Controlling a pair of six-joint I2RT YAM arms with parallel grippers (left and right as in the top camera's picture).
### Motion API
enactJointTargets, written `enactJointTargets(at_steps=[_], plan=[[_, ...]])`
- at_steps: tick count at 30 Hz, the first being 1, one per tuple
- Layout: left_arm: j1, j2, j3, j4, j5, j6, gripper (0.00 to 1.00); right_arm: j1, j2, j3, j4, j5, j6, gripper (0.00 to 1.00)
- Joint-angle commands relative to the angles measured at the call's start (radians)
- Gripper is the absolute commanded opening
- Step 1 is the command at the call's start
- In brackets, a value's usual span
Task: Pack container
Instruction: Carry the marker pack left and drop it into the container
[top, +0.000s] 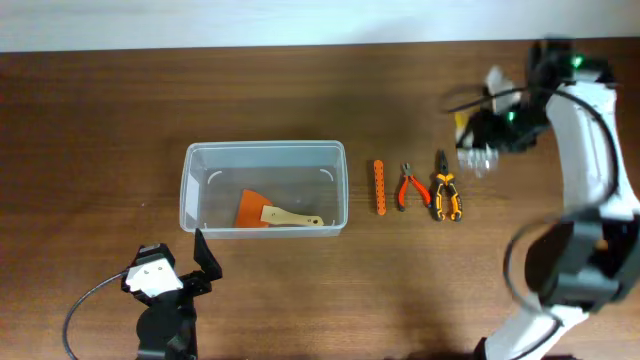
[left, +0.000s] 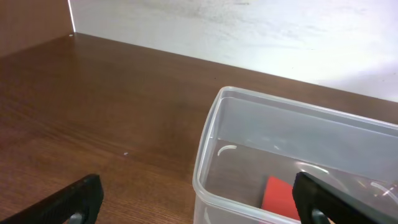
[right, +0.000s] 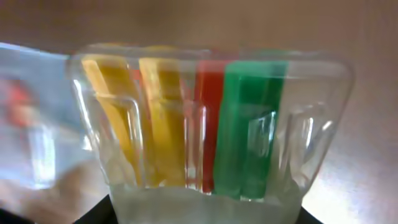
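The clear plastic container (top: 190, 190) stands left of centre; it also shows in the left wrist view (left: 208, 155). Inside it lies an orange scraper with a wooden handle (top: 265, 213), seen as a red patch in the left wrist view (left: 277, 196). My left gripper (top: 190, 272) is open and empty at the container's front left corner, its fingers spread either side of that corner (left: 196, 208). My right gripper (top: 485, 135) is at the far right, shut on a clear plastic pack of yellow, red and green pieces (right: 211, 137), held above the table (top: 478, 158).
To the right of the container, an orange bar (top: 380, 186), small red pliers (top: 408, 186) and yellow-and-black pliers (top: 446, 196) lie in a row on the brown wooden table. A pale wall runs behind the table's far edge (left: 249, 25).
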Motion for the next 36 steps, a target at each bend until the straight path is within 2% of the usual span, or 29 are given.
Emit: enactJointTargets(at_steps=[1, 5, 9, 13, 14, 16, 20, 25, 26, 27, 32, 33, 35, 36], plan=[[-0.005, -0.005, -0.004, -0.001, -0.003, 0.009, 0.99, 0.163, -0.159, 0.127, -0.020, -0.085, 0.012, 0.19], [-0.005, -0.005, -0.004, -0.001, -0.003, 0.009, 0.99, 0.380, -0.221, 0.157, 0.024, 0.005, 0.011, 0.19], [-0.005, -0.005, -0.004, -0.001, -0.003, 0.009, 0.99, 0.589, -0.202, 0.141, 0.078, 0.124, -0.006, 0.15], [-0.005, -0.005, -0.004, -0.001, -0.003, 0.009, 0.99, 0.747, -0.111, 0.117, 0.120, 0.187, -0.133, 0.13], [-0.005, -0.005, -0.004, -0.001, -0.004, 0.009, 0.99, 0.793, -0.041, 0.115, 0.147, 0.253, -0.165, 0.13], [-0.005, -0.005, -0.004, -0.001, -0.004, 0.009, 0.99, 0.818, 0.041, 0.115, 0.189, 0.340, -0.181, 0.13], [-0.005, -0.005, -0.004, -0.001, -0.003, 0.009, 0.99, 0.823, 0.202, 0.115, 0.260, 0.393, -0.194, 0.04], [-0.005, -0.005, -0.004, -0.001, -0.004, 0.009, 0.99, 0.822, 0.339, 0.115, 0.272, 0.403, -0.203, 0.06], [-0.005, -0.005, -0.004, -0.001, -0.003, 0.009, 0.99, 0.821, 0.356, 0.115, 0.275, 0.418, -0.203, 0.15], [-0.005, -0.005, -0.004, -0.001, -0.003, 0.009, 0.99, 0.818, 0.370, 0.115, 0.279, 0.433, -0.203, 0.30], [-0.005, -0.005, -0.004, -0.001, -0.003, 0.009, 0.99, 0.799, 0.390, 0.117, 0.302, 0.452, -0.202, 0.54], [-0.005, -0.005, -0.004, -0.001, -0.003, 0.009, 0.99, 0.797, 0.386, 0.123, 0.298, 0.459, -0.198, 0.69], [-0.005, -0.005, -0.004, -0.001, -0.003, 0.009, 0.99, 0.795, 0.373, 0.143, 0.269, 0.481, -0.198, 0.86], [-0.005, -0.005, -0.004, -0.001, -0.003, 0.009, 0.99, 0.797, 0.362, 0.162, 0.242, 0.502, -0.193, 0.99]])
